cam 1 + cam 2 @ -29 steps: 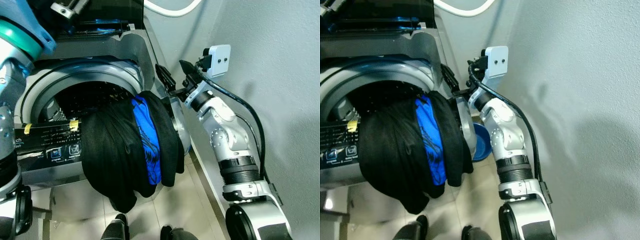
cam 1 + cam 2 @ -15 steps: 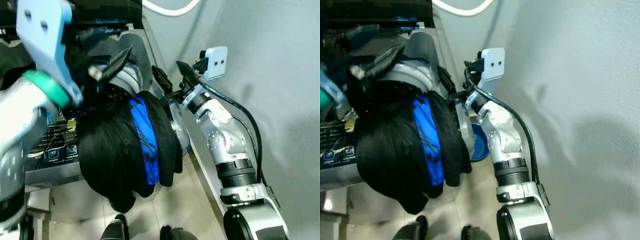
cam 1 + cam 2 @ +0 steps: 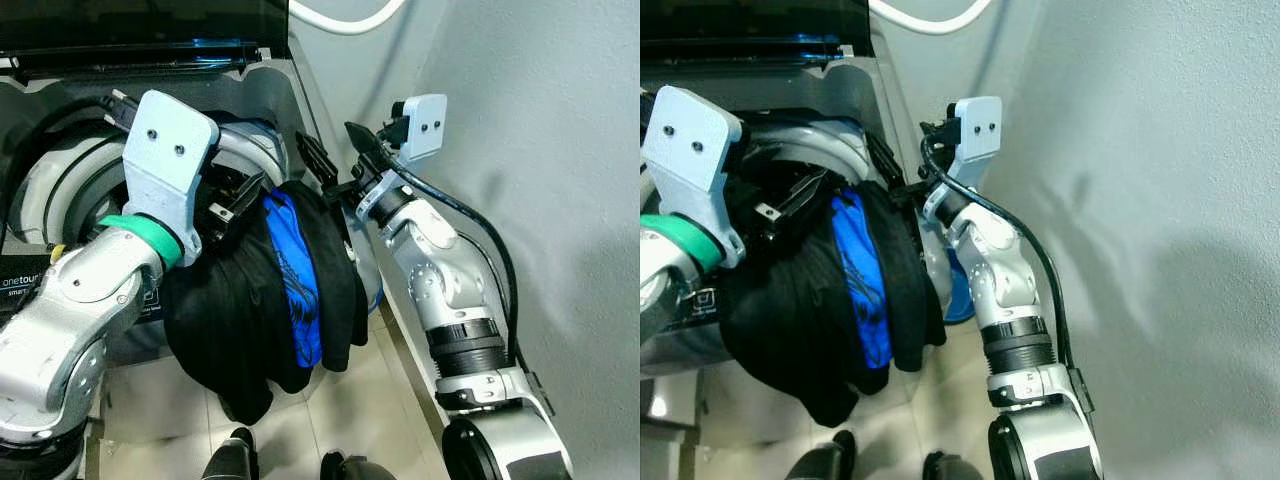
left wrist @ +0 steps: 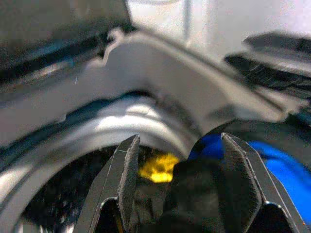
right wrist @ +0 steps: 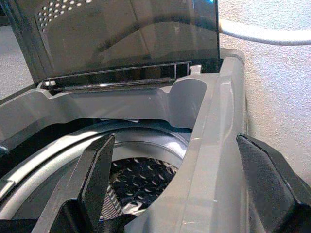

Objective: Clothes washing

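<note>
- A top-loading washing machine (image 3: 270,110) with grey housing is seen from above; its dark lid (image 5: 121,34) is raised upright at the 12 o'clock side of the drum opening.
- A bundle of black clothes (image 3: 230,310) is draped over the front rim of the machine, at about 5 o'clock from the drum opening, and it hangs down toward the tiled floor (image 3: 340,410).
- A bright blue garment (image 3: 292,285) is folded inside the black bundle and is seen as a strip along its 3 o'clock side.
- The left gripper (image 4: 177,187) is placed at the top of the bundle, just at the drum rim. Its fingers (image 4: 127,170) are spread apart, with black cloth lying between them; it cannot be told whether the cloth is pressed by them.
- A small yellow patch (image 4: 156,167) is seen beyond the left gripper, at the edge of the drum.
- The right gripper (image 3: 335,160) is held at the 3 o'clock edge of the machine, just above the top of the bundle. Its fingers (image 5: 95,167) are wide open and nothing is held; the grey side wall of the machine lies between them.
- The perforated drum (image 5: 141,182) is seen below the right gripper.
- A white hose (image 3: 340,22) runs along the grey wall (image 3: 540,150) at 1 o'clock from the machine.
</note>
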You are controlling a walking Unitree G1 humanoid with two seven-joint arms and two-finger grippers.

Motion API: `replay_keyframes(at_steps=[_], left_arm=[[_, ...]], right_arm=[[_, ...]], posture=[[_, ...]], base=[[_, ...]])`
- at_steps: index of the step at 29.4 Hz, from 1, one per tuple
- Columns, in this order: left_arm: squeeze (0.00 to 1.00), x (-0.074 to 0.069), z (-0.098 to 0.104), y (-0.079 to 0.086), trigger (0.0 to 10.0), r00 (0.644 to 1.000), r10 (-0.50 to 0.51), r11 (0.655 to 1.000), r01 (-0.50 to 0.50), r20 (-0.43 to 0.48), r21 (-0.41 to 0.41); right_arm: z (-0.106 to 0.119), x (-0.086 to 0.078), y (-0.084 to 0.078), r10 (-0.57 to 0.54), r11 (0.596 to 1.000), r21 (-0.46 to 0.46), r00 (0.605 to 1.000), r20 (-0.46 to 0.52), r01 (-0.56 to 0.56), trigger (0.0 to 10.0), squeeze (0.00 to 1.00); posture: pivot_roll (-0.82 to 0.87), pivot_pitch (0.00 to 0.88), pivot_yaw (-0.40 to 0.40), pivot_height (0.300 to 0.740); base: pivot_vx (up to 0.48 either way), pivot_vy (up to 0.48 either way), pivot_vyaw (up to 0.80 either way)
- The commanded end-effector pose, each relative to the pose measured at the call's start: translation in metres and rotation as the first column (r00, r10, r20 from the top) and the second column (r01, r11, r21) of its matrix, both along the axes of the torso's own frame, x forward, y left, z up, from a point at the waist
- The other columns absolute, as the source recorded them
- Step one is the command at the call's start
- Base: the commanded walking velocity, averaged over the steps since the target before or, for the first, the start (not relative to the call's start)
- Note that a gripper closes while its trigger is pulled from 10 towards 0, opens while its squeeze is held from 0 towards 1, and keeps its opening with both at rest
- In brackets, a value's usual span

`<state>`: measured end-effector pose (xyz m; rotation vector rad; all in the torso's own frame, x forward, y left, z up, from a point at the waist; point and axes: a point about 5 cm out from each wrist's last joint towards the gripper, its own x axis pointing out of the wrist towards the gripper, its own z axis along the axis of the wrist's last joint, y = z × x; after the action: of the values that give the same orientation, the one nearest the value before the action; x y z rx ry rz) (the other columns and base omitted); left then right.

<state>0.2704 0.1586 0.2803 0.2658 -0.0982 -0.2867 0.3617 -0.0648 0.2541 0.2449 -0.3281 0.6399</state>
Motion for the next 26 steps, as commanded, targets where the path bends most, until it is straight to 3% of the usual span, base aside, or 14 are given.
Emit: replay_keyframes(at_steps=[1, 3, 4, 5, 6, 7, 8, 9, 15, 16, 18, 20, 22, 26], left_arm=[[0.0, 0.005, -0.015, 0.008, 10.0, 0.992, 0.064, 0.997, -0.068, -0.113, -0.033], [0.0, 0.006, -0.02, 0.01, 10.0, 0.984, 0.083, 0.995, -0.091, -0.157, -0.044], [0.0, 0.008, -0.023, 0.013, 8.5, 0.978, 0.102, 0.992, -0.113, -0.183, -0.052], [0.0, 0.01, -0.026, 0.02, 4.3, 0.971, 0.146, 0.987, -0.157, -0.192, -0.044], [0.0, 0.01, -0.026, 0.02, 4.3, 0.971, 0.146, 0.987, -0.157, -0.192, -0.044], [0.0, 0.012, -0.027, 0.026, 7.0, 0.964, 0.185, 0.98, -0.195, -0.191, -0.036], [0.0, 0.014, -0.026, 0.035, 7.0, 0.953, 0.239, 0.968, -0.248, -0.187, -0.029], [0.0, 0.018, -0.023, 0.047, 10.0, 0.939, 0.299, 0.952, -0.305, -0.169, -0.009], [0.0, 0.032, 0.009, 0.089, 10.0, 0.903, 0.43, 0.898, -0.43, 0.028, 0.09], [0.0, 0.034, 0.018, 0.094, 7.6, 0.892, 0.444, 0.883, -0.452, 0.085, 0.13], [0.0, 0.035, 0.024, 0.097, 7.6, 0.884, 0.451, 0.871, -0.465, 0.119, 0.156], [0.0, 0.036, 0.033, 0.103, 10.0, 0.859, 0.483, 0.843, -0.508, 0.168, 0.173], [0.0, 0.036, 0.045, 0.107, 10.0, 0.833, 0.496, 0.817, -0.544, 0.246, 0.193], [0.0, 0.031, 0.064, 0.098, 10.0, 0.835, 0.428, 0.843, -0.507, 0.345, 0.181]], right_arm=[[-0.006, 0.0, -0.002, -0.009, 1.0, -0.002, 1.0, -0.013, 0.009, 10.0, 0.0], [-0.007, 0.0, -0.002, -0.009, 1.0, -0.002, 1.0, -0.013, 0.009, 10.0, 0.0], [-0.007, 0.0, -0.002, -0.009, 1.0, -0.002, 1.0, -0.013, 0.009, 10.0, 0.0], [-0.007, 0.0, -0.002, -0.008, 1.0, -0.001, 1.0, -0.014, 0.008, 10.0, 0.0], [-0.007, 0.0, -0.002, -0.008, 1.0, -0.001, 1.0, -0.014, 0.008, 10.0, 0.0], [-0.007, 0.0, -0.002, -0.008, 1.0, -0.001, 1.0, -0.013, 0.008, 10.0, 0.0], [-0.007, 0.0, -0.002, -0.009, 1.0, -0.001, 1.0, -0.013, 0.009, 10.0, 0.0], [-0.007, 0.0, -0.002, -0.009, 1.0, -0.001, 1.0, -0.013, 0.009, 10.0, 0.0], [-0.005, 0.0, -0.001, 0.0, 1.0, -0.007, 1.0, -0.002, 0.0, 10.0, 0.0], [-0.005, -0.001, 0.001, 0.01, 1.0, -0.017, 1.0, 0.004, -0.009, 10.0, 0.0], [-0.005, -0.002, 0.002, 0.016, 1.0, -0.024, 1.0, 0.008, -0.016, 10.0, 0.0], [-0.005, -0.003, 0.004, 0.037, 0.999, -0.033, 0.999, 0.017, -0.037, 10.0, 0.0], [-0.004, -0.009, 0.008, 0.104, 0.993, -0.056, 0.994, 0.042, -0.102, 10.0, 0.0], [-0.002, -0.024, 0.013, 0.27, 0.955, -0.154, 0.958, 0.098, -0.254, 10.0, 0.0]], posture=[[0.17, 0.124, 0.002, 0.74], [0.17, 0.123, 0.003, 0.74], [0.16, 0.122, 0.003, 0.74], [0.16, 0.122, 0.003, 0.74], [0.16, 0.122, 0.003, 0.74], [0.16, 0.122, 0.003, 0.74], [0.17, 0.122, 0.003, 0.74], [0.17, 0.123, 0.0, 0.74], [0.17, 0.128, -0.008, 0.74], [0.17, 0.131, -0.009, 0.74], [0.17, 0.131, -0.009, 0.74], [0.16, 0.134, -0.01, 0.74], [0.16, 0.138, -0.012, 0.74], [0.16, 0.145, -0.016, 0.74]], base=[[0.0, 0.0, 0.0], [0.0, 0.0, 0.0], [0.0, 0.0, 0.0], [0.0, 0.0, 0.0], [0.0, 0.0, 0.0], [0.0, 0.0, 0.0], [0.0, 0.0, 0.0], [0.0, 0.0, 0.0], [0.0, 0.0, 0.0], [0.0, 0.0, 0.0], [0.0, 0.0, 0.0], [0.0, 0.0, 0.0], [0.0, 0.0, 0.0], [0.0, 0.0, 0.0]])
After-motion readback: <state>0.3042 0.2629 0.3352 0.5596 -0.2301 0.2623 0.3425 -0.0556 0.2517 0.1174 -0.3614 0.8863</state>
